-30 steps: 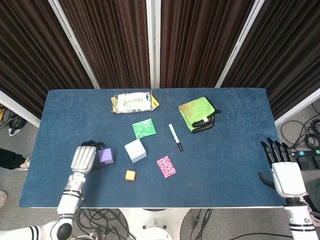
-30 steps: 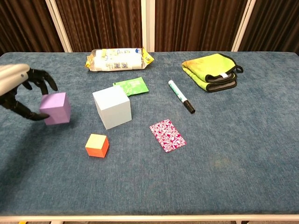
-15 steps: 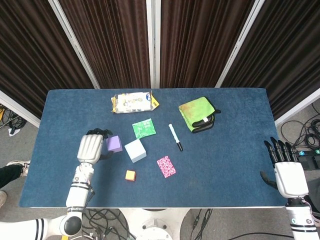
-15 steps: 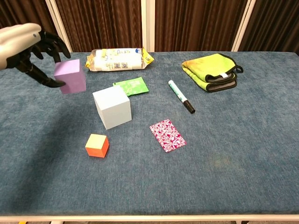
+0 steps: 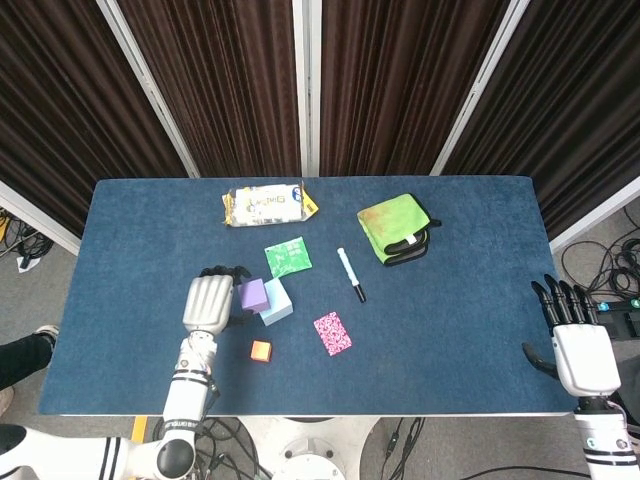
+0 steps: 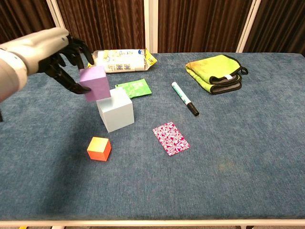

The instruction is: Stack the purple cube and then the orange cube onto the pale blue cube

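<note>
Left robot hand: my left robot hand (image 6: 57, 52) grips the purple cube (image 6: 94, 83) between thumb and fingers, lifted off the surface (image 6: 238, 167).
What changed: a second ago that cube hung low and well left of the pale blue cube (image 6: 116, 109); since then I have carried it up and across, so it now sits at the blue cube's upper left corner, overlapping it in the chest view.
Purple cube now: tilted, airborne, not yet centred; in the head view it lies just left of the blue cube's top (image 5: 275, 300). Whether it touches I cannot tell.
What that means: transport is nearly done. I judge the next move is a small shift right, levelling the cube, then lowering and letting go.
Orange cube: the orange cube (image 6: 99, 148) rests untouched on the surface, near the blue cube on the side toward me; it goes second.
Right robot hand: my right robot hand (image 5: 578, 345) idles at the surface's right edge, fingers spread, holding nothing.
Risk: an off-centre release could tip the purple cube off.
</note>
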Controlling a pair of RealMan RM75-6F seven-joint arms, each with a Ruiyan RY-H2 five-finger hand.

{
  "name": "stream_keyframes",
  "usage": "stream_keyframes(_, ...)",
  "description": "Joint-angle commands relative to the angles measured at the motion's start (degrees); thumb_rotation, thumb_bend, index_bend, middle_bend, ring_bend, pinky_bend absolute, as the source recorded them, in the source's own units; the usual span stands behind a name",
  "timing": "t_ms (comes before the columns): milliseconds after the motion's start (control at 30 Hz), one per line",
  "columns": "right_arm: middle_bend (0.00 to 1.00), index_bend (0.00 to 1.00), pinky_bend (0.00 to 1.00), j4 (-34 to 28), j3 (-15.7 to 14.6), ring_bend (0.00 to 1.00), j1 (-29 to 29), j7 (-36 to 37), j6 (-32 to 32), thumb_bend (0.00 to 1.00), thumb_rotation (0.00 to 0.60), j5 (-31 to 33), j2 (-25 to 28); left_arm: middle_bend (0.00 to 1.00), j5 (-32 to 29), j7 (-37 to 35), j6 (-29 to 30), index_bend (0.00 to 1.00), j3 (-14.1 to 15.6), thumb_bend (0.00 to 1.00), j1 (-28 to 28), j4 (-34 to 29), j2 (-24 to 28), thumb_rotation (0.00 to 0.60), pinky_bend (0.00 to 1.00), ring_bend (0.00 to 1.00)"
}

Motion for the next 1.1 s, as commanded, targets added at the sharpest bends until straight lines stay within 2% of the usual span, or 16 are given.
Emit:
stream_keyframes(33,0.00,0.00,0.00,0.1,0.1,0.00,-0.1,0.6,0.0,0.16,0.600,0.2,0.4,0.59,1.8,1.4,1.6,0.41,0.8,0.29,-1.5,3.0,-2.4,0.600,0.28,0.32)
stream_keyframes(367,0.00,0.00,0.00,1.3,0.2,0.00,0.3,3.0,-1.4,0.16,0.600,0.7,1.4,0.61,3.3,3.2,3.8,0.41,1.9,0.30,-2.7,7.8,-6.5,0.600,0.28,0.32)
stream_keyframes(700,0.00,0.00,0.00,2.2,0.2,0.00,0.5,4.5,-1.9,0.17,0.600,1.0,1.7,0.61,1.3,4.7,3.9,0.41,0.4,0.30,-3.6,7.9,-8.1,0.600,0.27,0.32)
stream_keyframes(1100,0.00,0.00,0.00,2.8,-0.1,0.00,0.4,5.3,-2.2,0.17,0.600,0.9,2.2,0.61,1.0,5.6,4.8,0.41,0.0,0.30,-4.4,9.8,-10.2,0.600,0.27,0.32)
